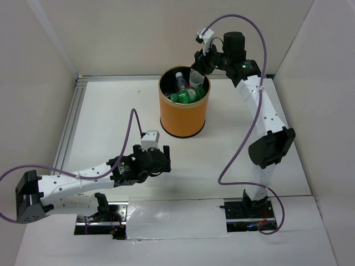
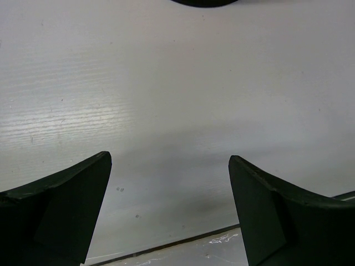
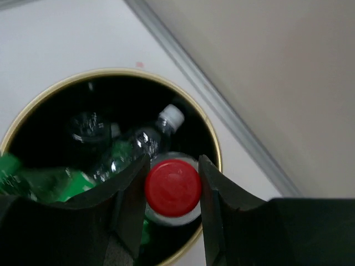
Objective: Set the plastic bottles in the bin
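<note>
The orange bin (image 1: pixel 183 119) with a gold rim (image 3: pixel 111 72) stands at the back middle of the table. Several bottles lie inside it: green ones (image 1: pixel 180 97) and a clear one with a white cap (image 3: pixel 151 134). My right gripper (image 1: pixel 199 70) hangs over the bin's right rim. In the right wrist view the right gripper (image 3: pixel 173 162) is shut on the red-capped bottle (image 3: pixel 172 187), which hangs upright inside the bin's opening (image 1: pixel 196 80). My left gripper (image 1: pixel 163 160) is open and empty, low over bare table in front of the bin, and also shows in the left wrist view (image 2: pixel 169 159).
White walls enclose the table on the left, back and right. A metal rail (image 1: pixel 71 119) runs along the left edge and the back. The bin's dark base edge (image 2: pixel 204 2) shows at the top of the left wrist view.
</note>
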